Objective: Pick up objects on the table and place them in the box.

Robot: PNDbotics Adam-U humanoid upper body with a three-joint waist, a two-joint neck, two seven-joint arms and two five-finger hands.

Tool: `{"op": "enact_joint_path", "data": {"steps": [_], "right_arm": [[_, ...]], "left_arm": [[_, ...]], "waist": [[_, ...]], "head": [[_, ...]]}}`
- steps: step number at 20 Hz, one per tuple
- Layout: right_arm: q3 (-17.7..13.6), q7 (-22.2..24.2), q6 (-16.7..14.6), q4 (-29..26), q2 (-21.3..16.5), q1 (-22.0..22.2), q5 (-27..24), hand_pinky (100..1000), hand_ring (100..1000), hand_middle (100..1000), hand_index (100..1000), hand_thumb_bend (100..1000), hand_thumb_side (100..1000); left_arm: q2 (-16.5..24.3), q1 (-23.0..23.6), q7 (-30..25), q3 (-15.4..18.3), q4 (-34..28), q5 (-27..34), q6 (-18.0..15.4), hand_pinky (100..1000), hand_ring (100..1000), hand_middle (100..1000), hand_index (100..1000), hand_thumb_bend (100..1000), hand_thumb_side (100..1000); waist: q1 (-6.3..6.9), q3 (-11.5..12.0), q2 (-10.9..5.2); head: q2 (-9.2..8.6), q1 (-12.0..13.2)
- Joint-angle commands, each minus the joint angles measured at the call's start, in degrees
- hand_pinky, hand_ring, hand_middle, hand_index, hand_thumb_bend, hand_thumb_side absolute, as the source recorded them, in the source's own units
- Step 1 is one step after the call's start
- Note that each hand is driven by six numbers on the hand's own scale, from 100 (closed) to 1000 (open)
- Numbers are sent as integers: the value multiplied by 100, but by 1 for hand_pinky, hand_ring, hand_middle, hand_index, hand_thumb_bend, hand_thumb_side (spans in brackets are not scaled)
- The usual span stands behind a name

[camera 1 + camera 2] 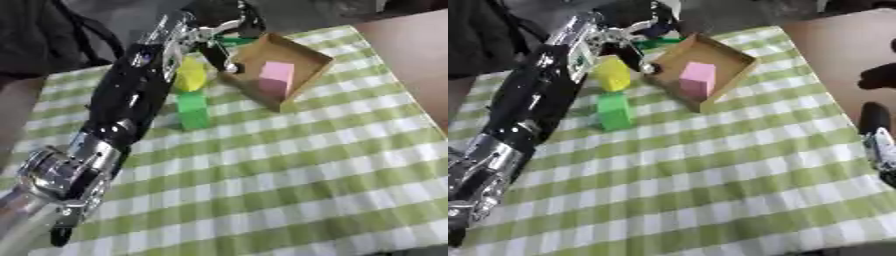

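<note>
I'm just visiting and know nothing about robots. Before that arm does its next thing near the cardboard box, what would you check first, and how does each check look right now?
1. Open brown cardboard box has room: ok, only a pink block lies inside.
2. Yellow block still on the green checked tablecloth, outside the box: ok, ready to pick.
3. Green block also on the cloth, just nearer than the yellow one: ok.
4. Left hand reaches over the box's left corner: what its fingers hold, cannot tell.
5. A green thing beside that hand: cannot tell what it is.
6. Right hand kept away at the table's right edge: ok.
</note>
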Motion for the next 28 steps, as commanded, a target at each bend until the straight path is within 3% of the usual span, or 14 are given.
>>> {"op": "enact_joint_path", "data": {"steps": [1,8,12,15,19,28], "right_arm": [[-74,-28,37,-120,-111,-12,13,841,723,693,953,100,400],[-97,-61,85,-120,-108,56,34,840,720,692,952,100,396],[-95,-64,99,-120,-99,62,43,840,719,692,951,100,395],[-96,-69,104,-120,-96,62,51,840,718,692,951,100,395],[-96,-74,114,-120,-93,69,61,840,718,691,951,100,397],[-93,-77,131,-120,-85,75,66,840,717,691,950,100,398]], "left_arm": [[415,-4,-547,-83,-188,320,-62,833,712,720,855,588,201],[713,234,-1353,-171,-198,818,-88,825,706,715,851,656,223],[714,282,-1721,-190,-37,1165,-106,802,690,702,847,690,259],[694,272,-2021,-228,123,1384,-60,792,684,701,848,767,323],[665,269,-2403,-300,294,1460,-16,784,675,695,847,799,337],[498,262,-2737,-371,578,1557,-37,765,654,674,840,788,352]], "waist": [[-96,54,-133],[-153,181,-204],[-183,211,-201],[-199,228,-189],[-208,256,-177],[-204,278,-181]], "head": [[75,-59],[143,-119],[152,-133],[163,-137],[187,-157],[221,-176]]}}
